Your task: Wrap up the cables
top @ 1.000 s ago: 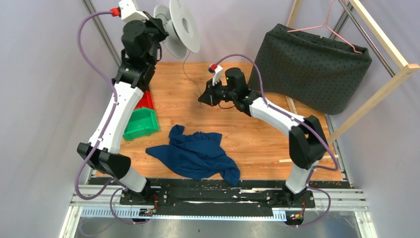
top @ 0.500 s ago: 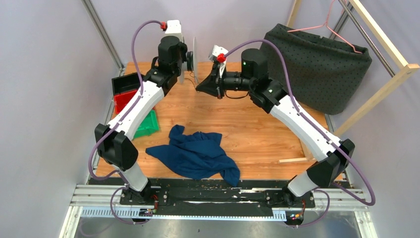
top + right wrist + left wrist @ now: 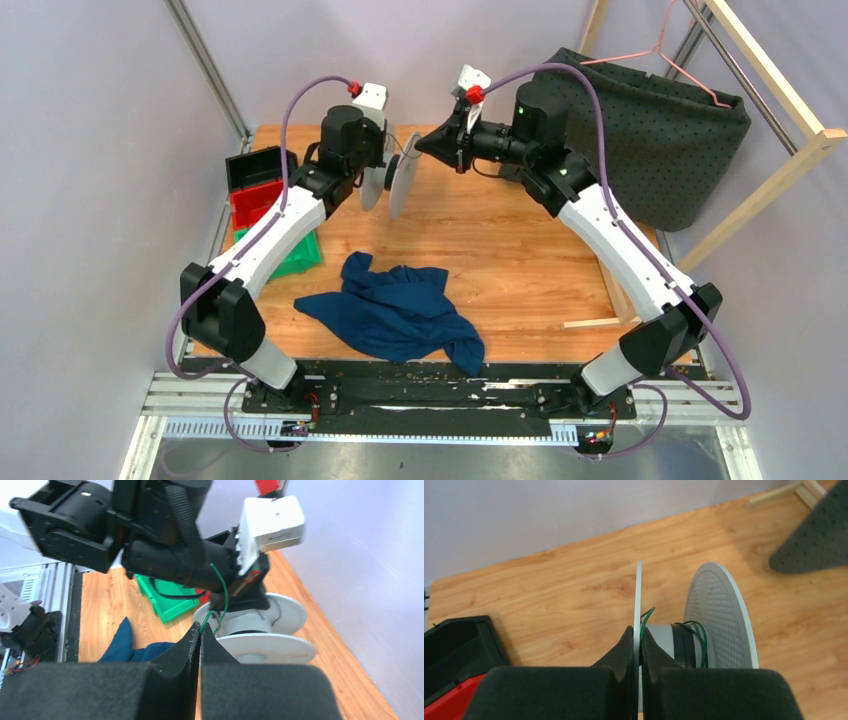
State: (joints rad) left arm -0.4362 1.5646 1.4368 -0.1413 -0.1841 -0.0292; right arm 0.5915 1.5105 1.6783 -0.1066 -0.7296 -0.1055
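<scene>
Left gripper point(image 3: 638, 633): your fingers clamp the spool's point(image 3: 719, 615) thin flange, far centre;
Right gripper point(image 3: 200, 630): your fingers pinch the wire point(image 3: 225, 597); green turns sit on the hub;
Hard to see: overhead, the wire is too thin.

cable point(image 3: 701, 647): thin green wire | few loose turns on white spool point(image 3: 719, 615) hub

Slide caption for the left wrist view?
Left gripper pinching the white spool by one flange, green wire around its hub.

High rear overhead across the whole table point(image 3: 520, 265) — two close wrist views, spool point(image 3: 403, 178) common to all.
</scene>
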